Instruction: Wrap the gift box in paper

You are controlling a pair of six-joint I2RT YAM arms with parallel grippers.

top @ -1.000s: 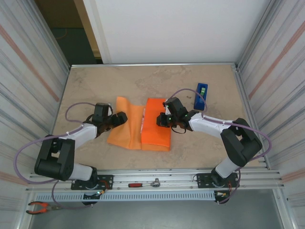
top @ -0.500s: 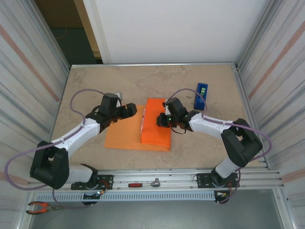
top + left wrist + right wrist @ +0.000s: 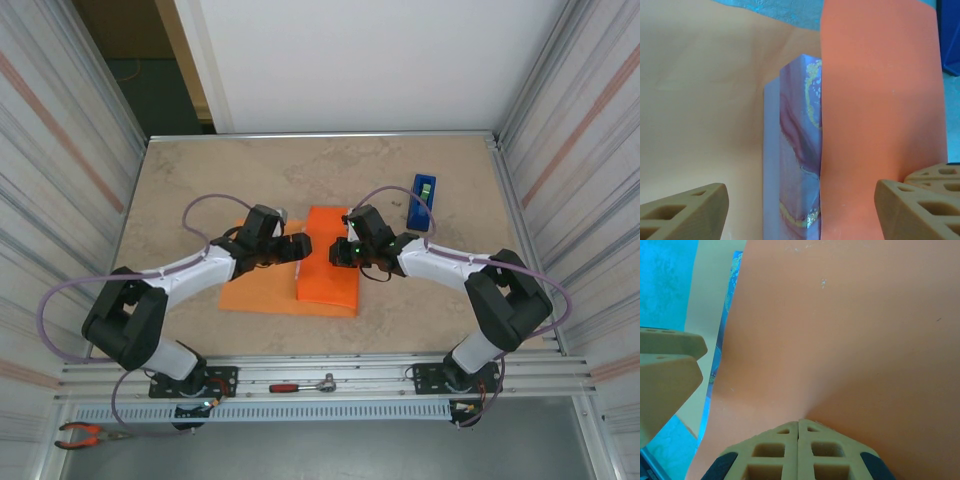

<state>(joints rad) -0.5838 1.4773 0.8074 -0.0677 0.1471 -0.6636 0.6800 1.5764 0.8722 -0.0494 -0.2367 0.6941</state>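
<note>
Table point(image 3: 200, 180): a tan, stone-patterned top with metal walls on the left and right.
Paper point(image 3: 255, 292): an orange sheet around the middle of the table, a little nearer the front edge. Its left part lies flat; its right part is folded over the box as a brighter flap.
Box point(image 3: 796, 165): under the folded flap, resting on the flat part of the sheet. In the left wrist view a pink and white marbled strip with gold veins shows along the flap's left edge; the rest is covered.
Left gripper point(image 3: 296, 248): at the left edge of the flap, jaws wide apart. In its own camera the marbled strip and the flap edge lie between the two fingers. Nothing is gripped.
Right gripper point(image 3: 799, 432): on top of the flap about midway along its right edge, facing the left gripper. Its fingers are closed tip to tip, and the tips rest against the orange surface.
Tape dispenser point(image 3: 421, 200): blue and narrow, on bare table toward the right edge, apart from the sheet.
Wrench point(image 3: 303, 385): on the metal rail in front of the table's near edge, between the two arm bases.
</note>
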